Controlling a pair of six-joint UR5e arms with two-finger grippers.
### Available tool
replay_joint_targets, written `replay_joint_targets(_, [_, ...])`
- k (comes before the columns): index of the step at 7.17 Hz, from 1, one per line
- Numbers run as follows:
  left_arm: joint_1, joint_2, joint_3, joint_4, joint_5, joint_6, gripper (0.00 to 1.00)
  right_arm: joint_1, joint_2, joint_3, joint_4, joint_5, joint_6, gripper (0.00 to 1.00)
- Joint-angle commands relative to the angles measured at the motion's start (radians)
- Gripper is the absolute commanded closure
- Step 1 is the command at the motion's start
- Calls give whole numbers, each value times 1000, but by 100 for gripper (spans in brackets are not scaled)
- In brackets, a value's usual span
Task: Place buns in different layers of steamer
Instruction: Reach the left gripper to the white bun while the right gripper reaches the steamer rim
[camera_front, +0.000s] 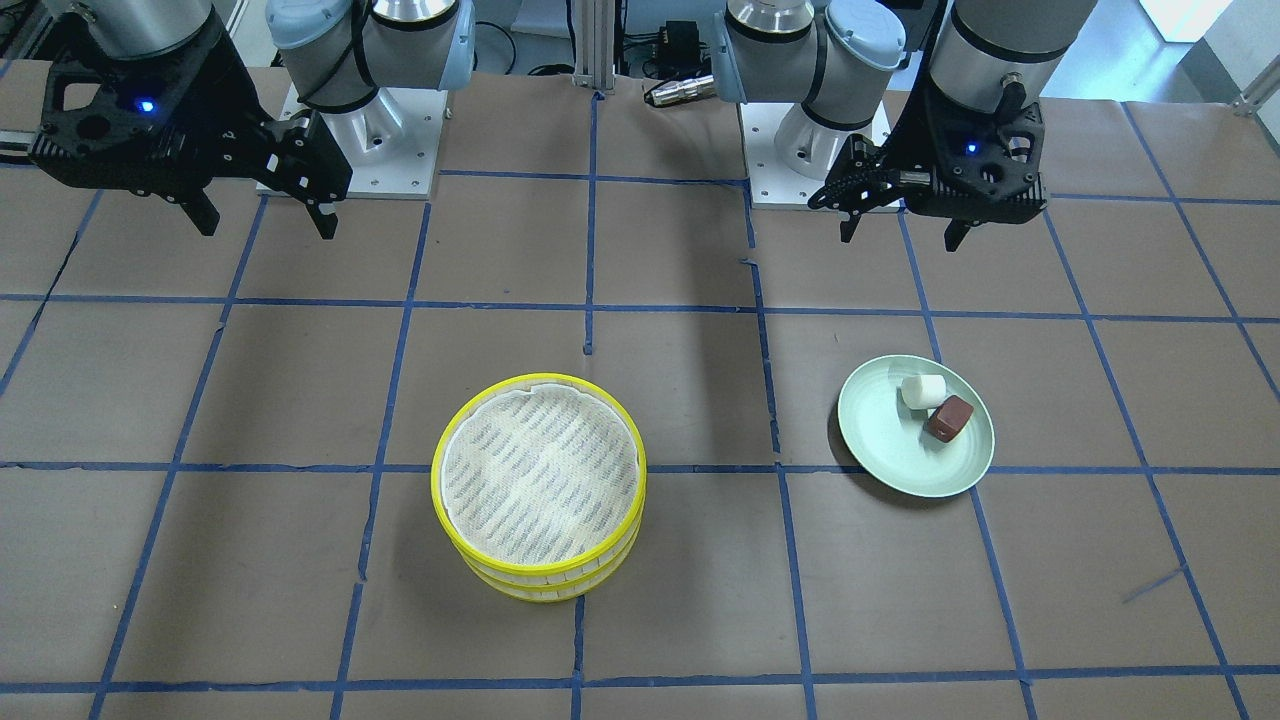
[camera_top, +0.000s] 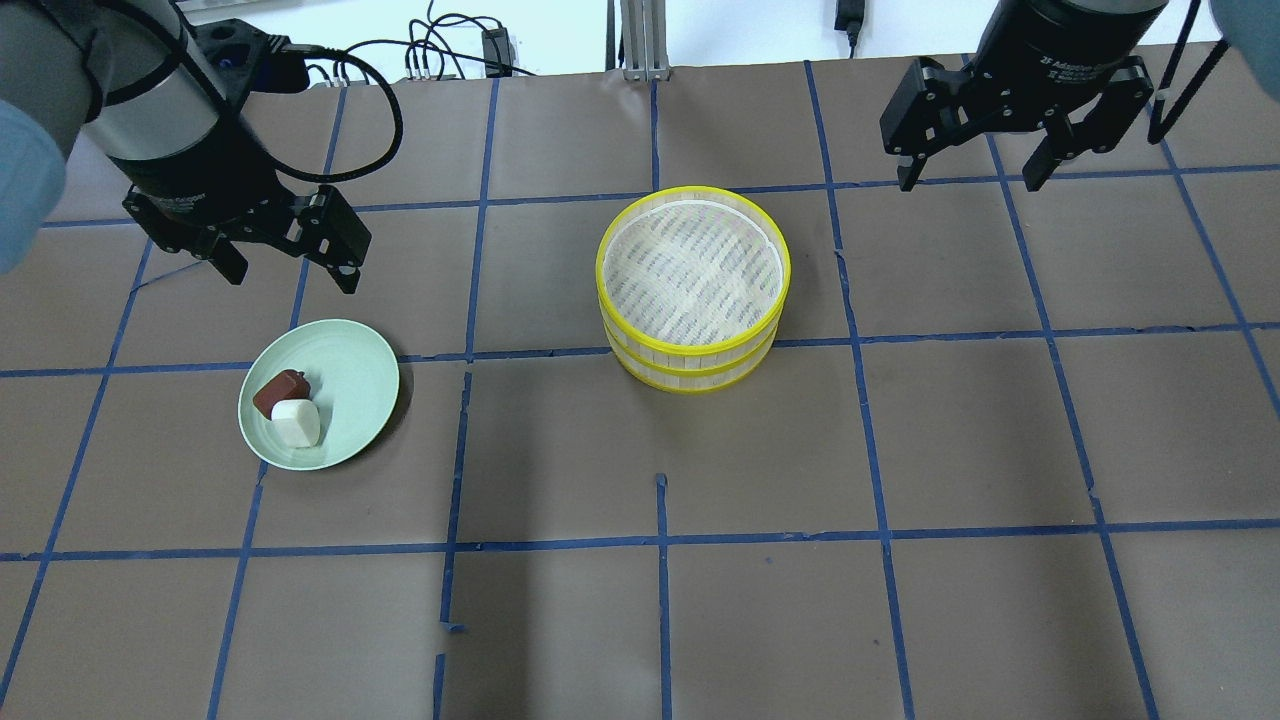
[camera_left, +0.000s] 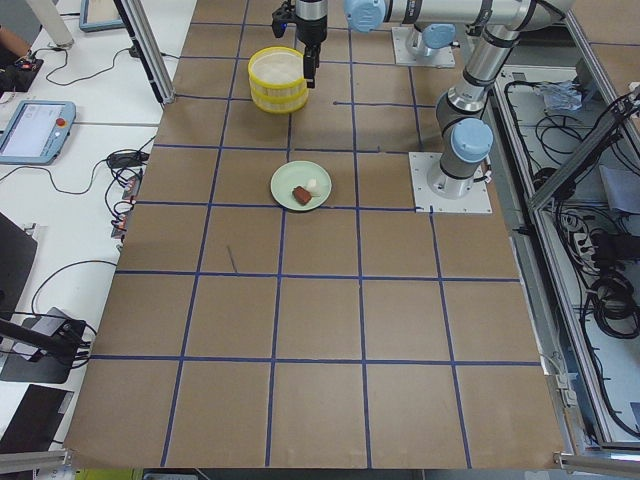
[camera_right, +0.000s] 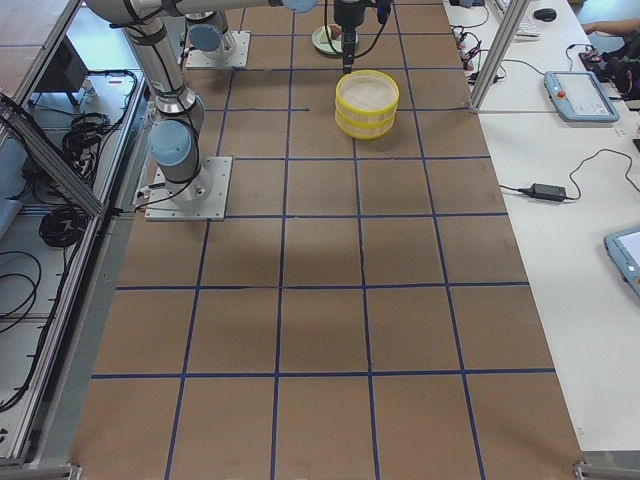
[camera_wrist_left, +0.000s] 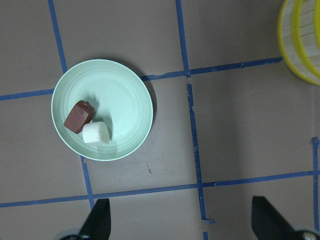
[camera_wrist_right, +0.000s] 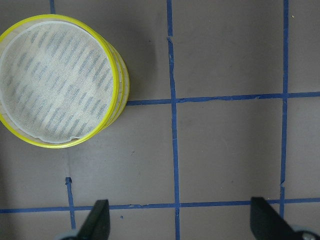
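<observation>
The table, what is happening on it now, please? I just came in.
Nothing is held yet. The left gripper and right gripper hang open and empty above the table. The white bun and brown bun lie side by side on the green plate, near the left gripper. The two steamer trays stand stacked mid-table, the top one empty.

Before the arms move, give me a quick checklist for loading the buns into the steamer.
1. Left gripper open and empty: ok.
2. Right gripper open and empty: ok.
3. Both buns on the plate: ok, white bun and brown bun are there.
4. Buns apart for a clean pick: not ok, they touch.
5. Top tray empty: ok.
6. Lower tray exposed: not ok, stacked under the top one.
</observation>
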Motion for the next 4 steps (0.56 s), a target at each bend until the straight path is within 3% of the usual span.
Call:
replay_joint_targets(1, [3, 3, -1, 0, 6, 20, 0, -11, 0, -14, 9, -9, -5, 0])
replay_joint_targets(3, [43, 6, -20, -3, 14, 92, 0, -3, 22, 9, 11, -6, 10, 0])
replay_joint_targets(4, [124, -11, -68, 15, 9, 95, 0, 0, 61, 20, -3, 10, -4, 0])
